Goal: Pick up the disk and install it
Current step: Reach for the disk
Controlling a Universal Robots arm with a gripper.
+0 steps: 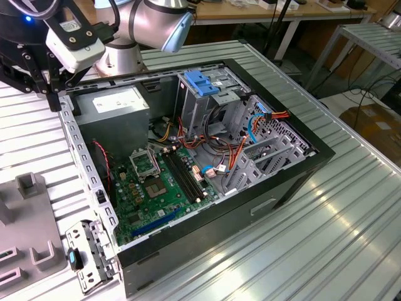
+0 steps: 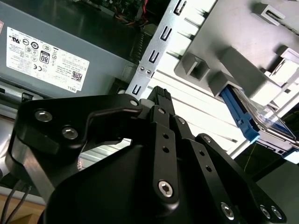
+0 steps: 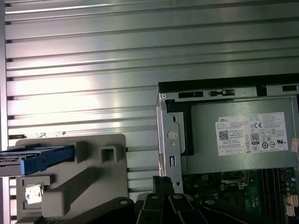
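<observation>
Across the ribbed aluminium table (image 1: 351,213) of the exterior view, lying open on its side: a black tower computer case (image 1: 313,164), with a green motherboard (image 1: 156,188), a grey power-supply box (image 1: 119,103) and a blue-topped metal drive cage (image 1: 200,84) inside. Hanging over the case's corner at the exterior view's left, a black two-finger gripper (image 1: 53,94). Low at that same side of the table, a grey plastic holder block (image 1: 28,213).

In the second wrist view, fingertips (image 2: 159,95) pressed together, pinching nothing, poised by the case's metal edge. Beyond them and well apart, the disk (image 2: 240,119), a flat drive with blue plastic side rails, resting in the grey holder block.

In the first wrist view, gripper closed and empty at the case wall beside the power-supply box. Disk (image 3: 44,158) seated in the holder block off to one side, untouched.

By judgement, barely begun: no grasp on the disk yet, with pickup and installation both left to do.
</observation>
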